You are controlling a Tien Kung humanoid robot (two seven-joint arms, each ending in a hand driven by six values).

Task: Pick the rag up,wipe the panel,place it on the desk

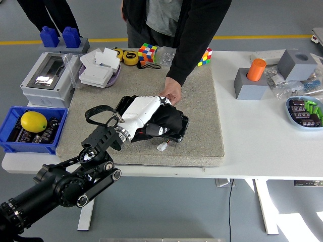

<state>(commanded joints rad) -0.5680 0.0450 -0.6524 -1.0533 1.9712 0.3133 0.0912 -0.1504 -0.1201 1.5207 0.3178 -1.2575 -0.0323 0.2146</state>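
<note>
A black panel point(177, 129) lies on the grey mat point(197, 131) in the middle of the table. My left hand point(151, 115), white with a black arm, is shut on a black rag point(165, 120) and presses it on the panel's right part. Most of the panel is hidden under my hand and the rag. A person stands at the far side, and the person's hand point(170, 93) holds the panel's far edge. My right hand is out of view.
A blue bin point(12, 141) with a lemon point(33, 121) sits at the left edge. A grey box point(46, 78), a tray of white cards point(98, 70) and a Rubik's cube point(147, 52) stand behind the mat. Grey blocks point(252, 83) and a parts dish point(304, 111) are at the right.
</note>
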